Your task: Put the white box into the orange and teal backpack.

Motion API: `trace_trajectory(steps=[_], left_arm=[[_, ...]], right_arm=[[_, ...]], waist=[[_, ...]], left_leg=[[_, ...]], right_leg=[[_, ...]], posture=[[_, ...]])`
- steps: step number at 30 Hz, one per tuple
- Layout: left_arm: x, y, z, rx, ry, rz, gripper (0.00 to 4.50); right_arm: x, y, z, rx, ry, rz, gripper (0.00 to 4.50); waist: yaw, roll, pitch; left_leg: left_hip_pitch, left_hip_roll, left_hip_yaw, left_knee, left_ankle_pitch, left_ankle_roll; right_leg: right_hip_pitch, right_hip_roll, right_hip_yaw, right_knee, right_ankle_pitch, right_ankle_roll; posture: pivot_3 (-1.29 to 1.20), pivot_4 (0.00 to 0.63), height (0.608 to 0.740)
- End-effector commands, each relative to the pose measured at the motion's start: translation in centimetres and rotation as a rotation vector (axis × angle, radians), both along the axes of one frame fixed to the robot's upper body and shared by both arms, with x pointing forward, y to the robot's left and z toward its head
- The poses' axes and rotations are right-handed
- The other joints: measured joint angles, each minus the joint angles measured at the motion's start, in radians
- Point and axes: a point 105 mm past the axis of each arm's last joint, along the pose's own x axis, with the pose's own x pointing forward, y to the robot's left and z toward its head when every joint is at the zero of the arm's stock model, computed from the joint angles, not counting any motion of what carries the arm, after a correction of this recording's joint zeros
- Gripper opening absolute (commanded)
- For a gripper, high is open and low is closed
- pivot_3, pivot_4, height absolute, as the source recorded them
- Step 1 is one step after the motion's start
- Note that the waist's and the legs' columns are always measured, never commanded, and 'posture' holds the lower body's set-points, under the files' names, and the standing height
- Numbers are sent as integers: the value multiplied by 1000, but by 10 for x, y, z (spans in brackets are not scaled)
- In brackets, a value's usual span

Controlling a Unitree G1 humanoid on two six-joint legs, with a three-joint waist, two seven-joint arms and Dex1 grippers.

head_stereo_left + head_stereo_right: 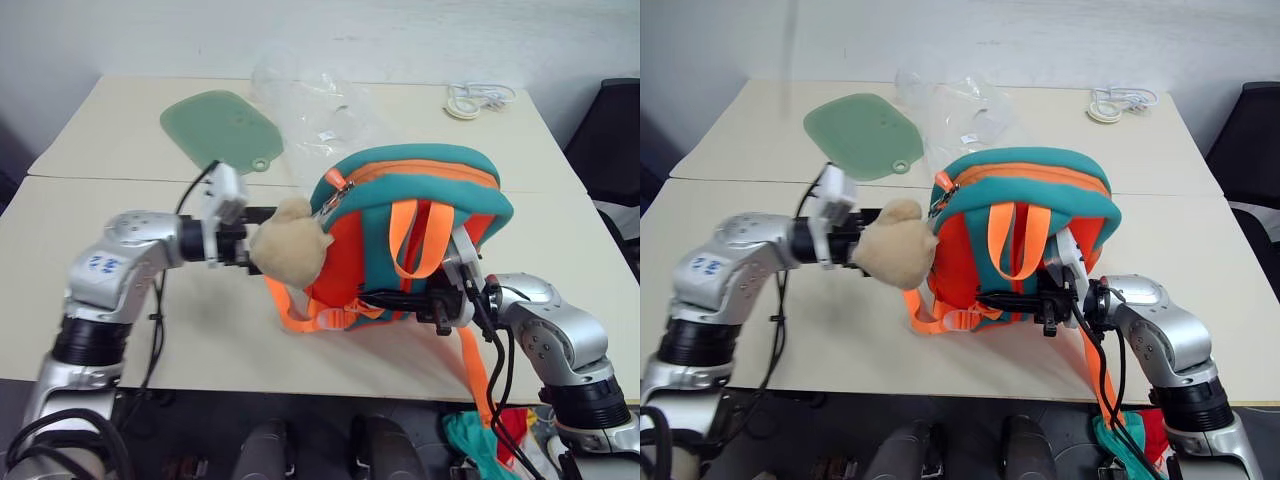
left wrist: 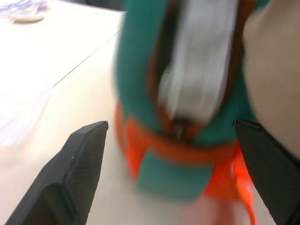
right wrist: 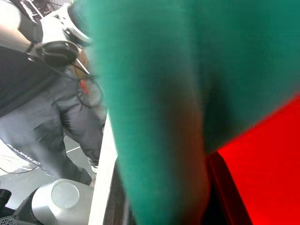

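Note:
The orange and teal backpack (image 1: 410, 225) stands upright at the middle of the table, its top zip open on the left side. A tan plush head (image 1: 290, 248) hangs at that side. My left gripper (image 2: 168, 124) is level just behind the plush head, pointing at the opening, its fingers (image 2: 84, 154) open wide with nothing between them. The left wrist view looks into the opening, where the white box (image 2: 201, 61) shows as a blurred white shape inside the backpack. My right gripper (image 1: 385, 298) is shut on the backpack low on its front, by the orange straps (image 1: 415, 240).
A pale green mat (image 1: 222, 130) and a clear plastic bag (image 1: 315, 105) lie behind the backpack. A coiled white cable (image 1: 478, 98) sits at the far right, and a black chair (image 1: 610, 130) stands past the table's right edge. A person (image 3: 37, 93) stands beside the table.

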Motion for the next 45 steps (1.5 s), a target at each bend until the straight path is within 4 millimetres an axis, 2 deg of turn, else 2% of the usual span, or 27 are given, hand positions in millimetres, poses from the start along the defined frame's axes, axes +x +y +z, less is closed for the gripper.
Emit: trace_trajectory(steps=[1,5,11,14,18,22,25,28,31,36,40,42,45], left_arm=[[-15,15,22,-17,-89,-47,4473],[-28,11,36,-82,-125,-100,4473],[-43,-10,35,-129,-121,-183,4473],[-56,-19,33,-153,-62,-248,4473],[-55,-28,33,-181,-75,-253,3722],[-60,-34,39,-215,-71,-273,2495],[-61,-34,38,-212,-63,-260,2495],[-56,-29,37,-227,-17,-211,2495],[-49,-10,36,-210,-8,-129,2495],[-36,19,22,-117,-44,-6,2495],[-13,32,25,-128,-130,105,2495],[-3,41,36,-208,-149,157,2495],[1,42,46,-257,-146,147,1920]], right_arm=[[-3,2,5,7,-38,11,58],[0,2,4,5,-37,7,58],[4,1,4,3,-37,4,58],[6,0,4,-2,-36,1,58],[8,-2,4,-6,-34,-3,58],[9,-3,2,-7,-31,-6,58],[9,-3,1,-9,-26,-6,58],[8,-3,0,-9,-26,-6,58],[8,-3,0,-5,-28,-13,58],[9,-4,-1,-7,-27,-18,58],[9,-3,0,-3,-30,-21,58],[9,-4,0,-3,-31,-25,58],[10,-5,-1,-4,-32,-32,58]], waist=[[1,0,0],[3,0,0],[2,0,0],[0,0,0],[2,0,0],[2,0,0],[2,0,0],[2,0,0],[0,0,0],[0,0,0],[5,0,0],[3,0,0],[2,0,0]], left_leg=[[0,0,0,0,0,0],[-1,0,-2,0,0,0],[-1,-1,-2,0,0,0],[-1,-1,-2,0,0,0],[0,-1,-1,0,0,0],[0,-1,-2,0,0,0],[0,-1,-2,0,0,0],[0,-1,-2,0,0,0],[0,-1,-2,0,0,0],[0,-1,-1,0,0,0],[0,-1,-2,0,0,0],[0,-1,-2,0,-1,0],[0,-1,-2,-1,-1,0]], right_leg=[[0,0,0,0,0,0],[0,-1,0,-1,0,0],[1,-1,0,0,0,0],[1,-1,0,0,0,0],[1,0,0,0,0,0],[1,0,0,0,0,0],[1,0,0,0,0,0],[1,0,0,0,0,0],[1,0,0,0,0,0],[1,0,0,-1,0,0],[1,-1,0,-4,0,0],[1,-1,0,-4,0,0],[1,-1,0,-1,0,0]], posture=[[0,150,740],[0,150,740],[0,150,740],[0,150,740],[0,150,740],[0,150,740],[0,150,740],[0,150,740],[0,150,740],[0,150,740],[0,150,740],[0,150,740],[0,150,740]])
